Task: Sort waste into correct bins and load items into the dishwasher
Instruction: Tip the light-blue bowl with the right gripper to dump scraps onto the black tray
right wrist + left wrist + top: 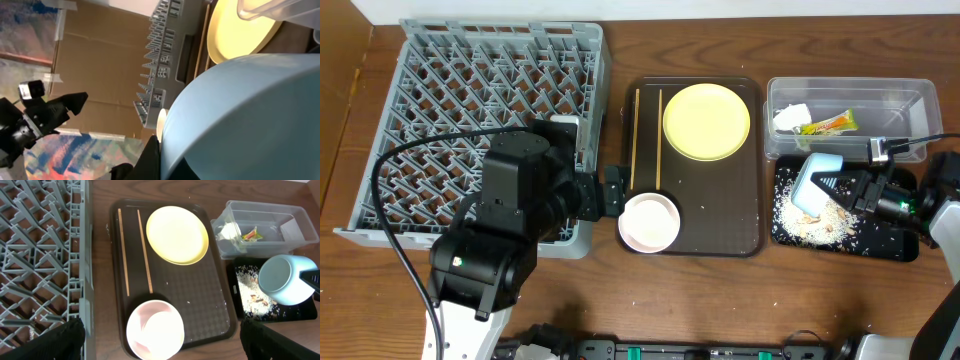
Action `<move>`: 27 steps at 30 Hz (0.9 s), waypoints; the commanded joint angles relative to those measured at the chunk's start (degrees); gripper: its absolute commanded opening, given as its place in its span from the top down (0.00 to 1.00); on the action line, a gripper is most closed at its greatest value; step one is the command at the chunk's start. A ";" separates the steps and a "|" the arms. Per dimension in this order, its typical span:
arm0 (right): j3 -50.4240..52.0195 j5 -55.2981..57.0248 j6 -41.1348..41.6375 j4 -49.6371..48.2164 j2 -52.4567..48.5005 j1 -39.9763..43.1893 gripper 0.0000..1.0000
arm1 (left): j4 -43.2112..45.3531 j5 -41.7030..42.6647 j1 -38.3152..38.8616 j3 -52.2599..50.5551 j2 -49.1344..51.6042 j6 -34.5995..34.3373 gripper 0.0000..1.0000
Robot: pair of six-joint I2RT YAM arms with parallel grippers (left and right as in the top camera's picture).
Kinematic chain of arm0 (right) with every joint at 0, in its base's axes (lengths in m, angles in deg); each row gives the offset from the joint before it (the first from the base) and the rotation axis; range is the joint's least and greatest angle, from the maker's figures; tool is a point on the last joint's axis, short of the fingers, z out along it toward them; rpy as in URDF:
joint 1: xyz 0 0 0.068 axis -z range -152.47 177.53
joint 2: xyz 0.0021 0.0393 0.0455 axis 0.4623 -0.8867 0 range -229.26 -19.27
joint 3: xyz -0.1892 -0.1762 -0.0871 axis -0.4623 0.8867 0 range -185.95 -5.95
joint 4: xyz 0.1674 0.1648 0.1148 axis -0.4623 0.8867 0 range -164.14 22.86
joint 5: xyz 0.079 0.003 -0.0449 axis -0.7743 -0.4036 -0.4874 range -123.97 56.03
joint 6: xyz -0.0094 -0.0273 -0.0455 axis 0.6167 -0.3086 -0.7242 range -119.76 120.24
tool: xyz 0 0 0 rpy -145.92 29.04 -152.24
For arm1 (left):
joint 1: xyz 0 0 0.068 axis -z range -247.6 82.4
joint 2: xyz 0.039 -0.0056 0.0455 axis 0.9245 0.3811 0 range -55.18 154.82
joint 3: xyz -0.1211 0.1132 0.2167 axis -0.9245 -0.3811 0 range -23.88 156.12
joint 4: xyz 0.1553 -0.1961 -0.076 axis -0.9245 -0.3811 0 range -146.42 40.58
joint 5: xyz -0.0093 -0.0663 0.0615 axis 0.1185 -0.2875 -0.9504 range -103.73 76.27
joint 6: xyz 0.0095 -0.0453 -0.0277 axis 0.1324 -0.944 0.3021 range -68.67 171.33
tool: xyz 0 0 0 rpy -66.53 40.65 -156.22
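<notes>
Over the black tray (892,242), the right end effector (848,191) is gripping the light blue bowl (814,185), tipped sideways. Crumbs (808,227) are lying beneath.

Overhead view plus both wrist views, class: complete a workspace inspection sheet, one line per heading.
Surface: brown wooden table.
Job's things: grey dish rack at left; yellow plate, two chopsticks and white bowl on the dark brown serving tray; white paper and wrapper in the clear tub; rice crumbs on the black tray; light blue bowl tilted above it.
Clutter: white specks on the serving tray.
Grippers: left gripper open beside the white bowl; right gripper shut on the light blue bowl.
Cables: black cable looping over the dish rack; another crossing the tub.
Surroundings: pale wall strip behind the table.
</notes>
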 commanded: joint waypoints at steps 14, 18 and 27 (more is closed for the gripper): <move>-11.93 42.47 5.16 15.93 12.00 -20.92 0.99 | -0.15 0.52 -0.26 1.14 -0.02 -0.33 0.01; -13.90 59.47 11.58 14.29 13.46 -37.22 0.99 | -0.17 0.52 -0.26 1.14 -0.02 -0.33 0.01; -13.62 80.21 19.85 4.17 0.66 -59.98 0.99 | -0.17 0.52 -0.26 1.14 -0.02 -0.33 0.01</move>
